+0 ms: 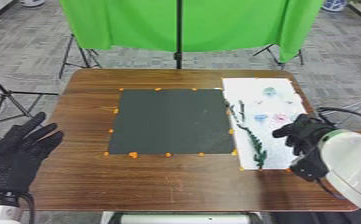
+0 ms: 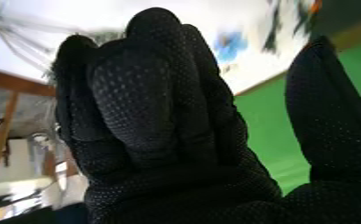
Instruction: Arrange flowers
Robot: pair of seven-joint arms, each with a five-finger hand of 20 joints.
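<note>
The bumpy black left hand (image 1: 15,160) and right hand (image 1: 306,135) are loose. Small blue and pink flowers (image 1: 261,118) lie on a white sheet (image 1: 247,87), middle right

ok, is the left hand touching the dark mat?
Apart. The head view shows a strip of bare brown table between the left hand and the left edge of the dark mat.
</note>
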